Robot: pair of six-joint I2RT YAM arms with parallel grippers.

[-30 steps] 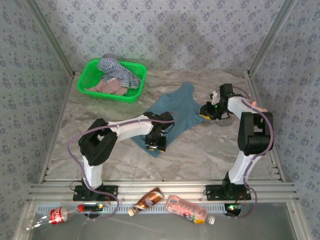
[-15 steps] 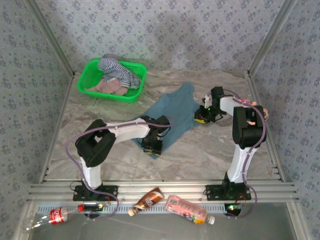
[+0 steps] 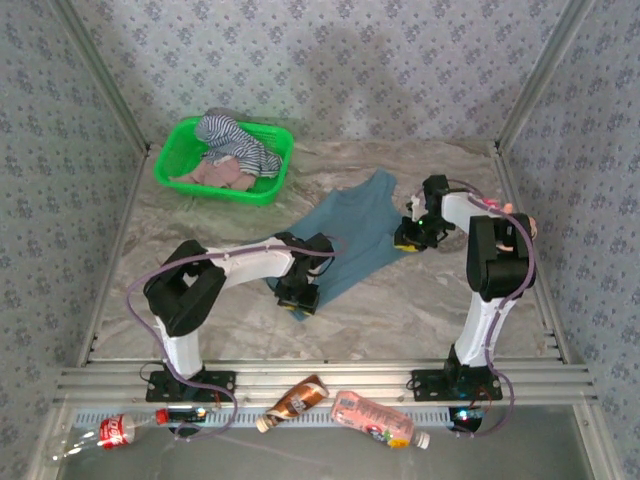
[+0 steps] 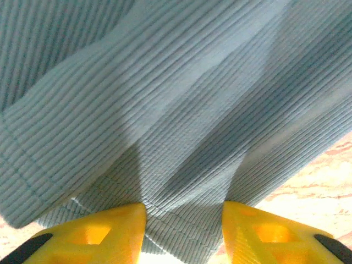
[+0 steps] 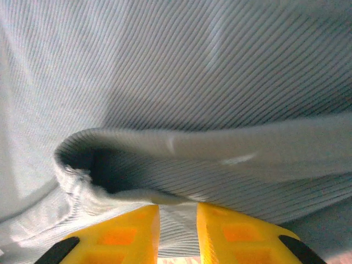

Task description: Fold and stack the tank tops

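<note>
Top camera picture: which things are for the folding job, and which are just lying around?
For the job: teal tank top; striped tank top and pink tank top in the green basket.
Lying about: cola bottle, brown bottle, pink bottle.

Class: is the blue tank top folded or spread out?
Mostly spread out, not yet folded: the blue tank top lies open on the table, edges rumpled.
</note>
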